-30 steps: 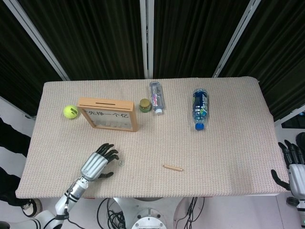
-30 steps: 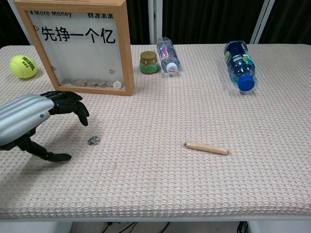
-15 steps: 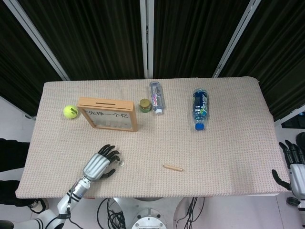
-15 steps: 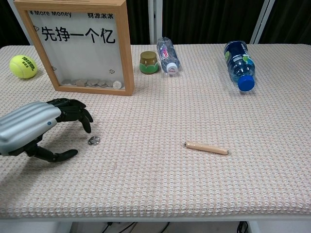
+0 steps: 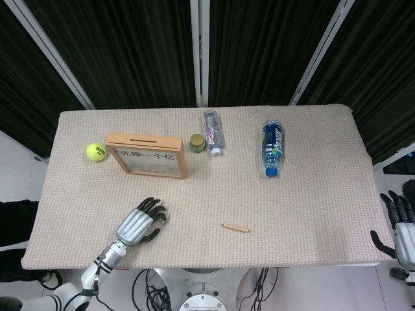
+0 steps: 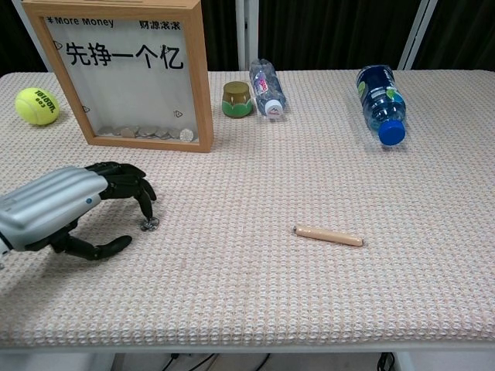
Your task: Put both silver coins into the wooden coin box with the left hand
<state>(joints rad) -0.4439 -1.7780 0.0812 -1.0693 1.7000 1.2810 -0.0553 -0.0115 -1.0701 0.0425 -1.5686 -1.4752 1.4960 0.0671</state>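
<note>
Near the front edge of the table (image 6: pixel 255 309), toward its left corner, the left hand (image 6: pixel 66 209) lies low over the woven cover with its fingers (image 6: pixel 138 189) curled downward and the thumb stretched along the surface beneath them; the hand holds nothing, and one fingertip comes down right at a silver coin (image 6: pixel 150 224) that lies flat on the cover, touching it or just short of it, which the views do not settle. Only this one loose coin shows. To the right of it, well apart and about mid-width, a short wooden stick (image 6: pixel 328 235) lies nearly parallel to the front edge. Off the right front corner, the right hand (image 5: pixel 400 228) hangs beside the table edge, fingers apart and empty. Farther back on the left stands the wooden coin box (image 6: pixel 124 71), upright with its glass face forward and several coins resting along its bottom. A tennis ball (image 6: pixel 36 106) sits left of it. Just right of the box is a small green jar (image 6: pixel 237 99), then a clear bottle (image 6: pixel 267 86) lying down, and farther right a blue-capped bottle (image 6: pixel 378 103) on its side.
</note>
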